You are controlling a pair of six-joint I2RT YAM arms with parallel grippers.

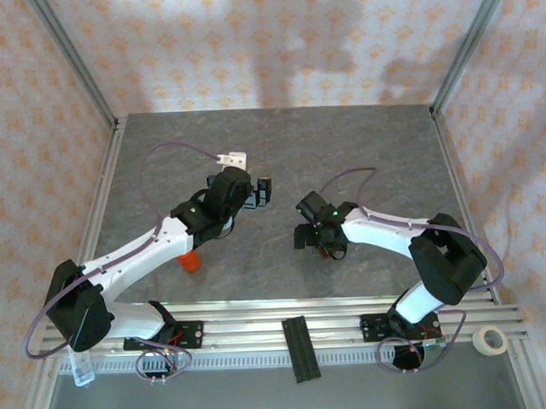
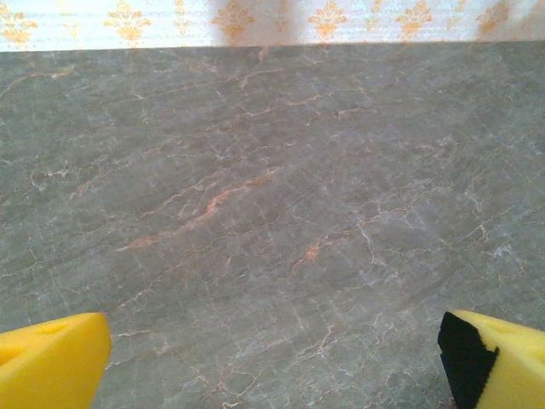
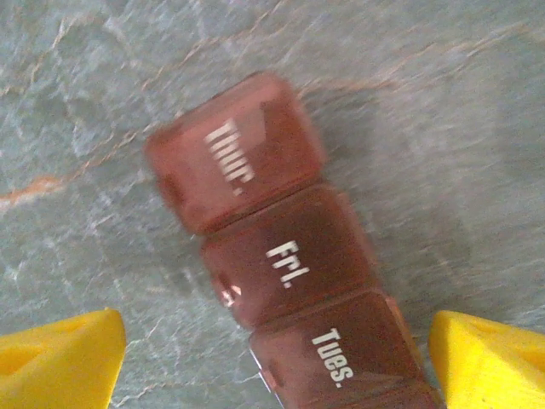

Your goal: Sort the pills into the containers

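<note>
A grey stone-patterned tabletop [image 1: 280,141], veined with pale cracks and a few rusty orange streaks, forms the floor of the enclosure. On three sides stand walls [image 1: 249,44] papered in cream with a repeating orange ornament — the same paper runs along the top edge of the left wrist view. Slanted aluminium posts [image 1: 73,59] mark the back corners, and ribbed metal rails [image 1: 260,335] run along the near edge. Soft grey shadows [image 1: 330,32] lie on the back wall; the light is bright and even.

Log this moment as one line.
left hand: open, over table | right hand: open, above pill box | pill box: on table, visible lids shut
</note>
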